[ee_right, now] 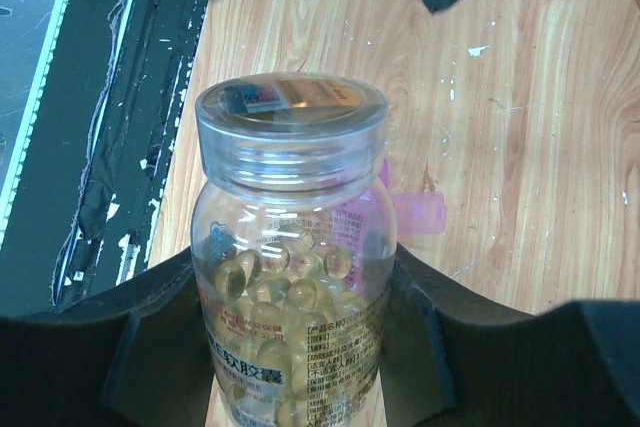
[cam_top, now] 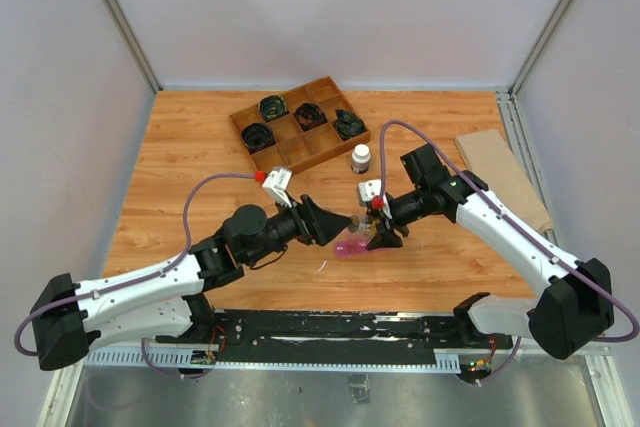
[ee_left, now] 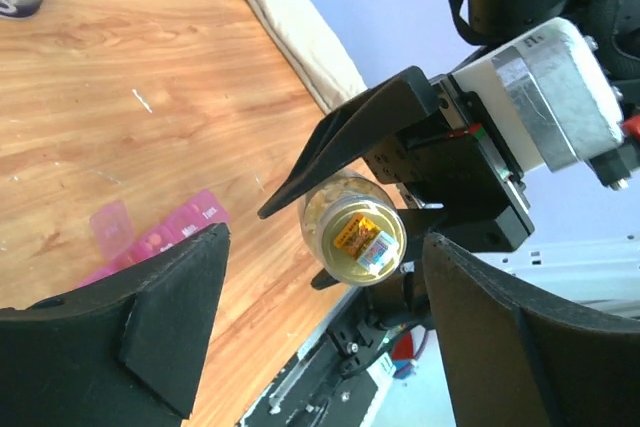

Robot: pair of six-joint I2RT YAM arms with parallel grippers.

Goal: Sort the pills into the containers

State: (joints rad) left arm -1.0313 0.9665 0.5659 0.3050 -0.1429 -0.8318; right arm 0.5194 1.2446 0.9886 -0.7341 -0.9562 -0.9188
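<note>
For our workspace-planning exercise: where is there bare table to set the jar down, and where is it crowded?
Bare wood: left of the wooden tray, and the near edge right of the pink strip. Crowded: the centre, where the left tool and the right tool, holding the jar, meet by the strip.

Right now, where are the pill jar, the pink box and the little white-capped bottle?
pill jar [ee_right: 290, 287]: right wrist view, its clear body.
pink box [ee_left: 172, 232]: left wrist view, its compartment row.
white-capped bottle [cam_top: 360, 152]: top view, its cap.
</note>
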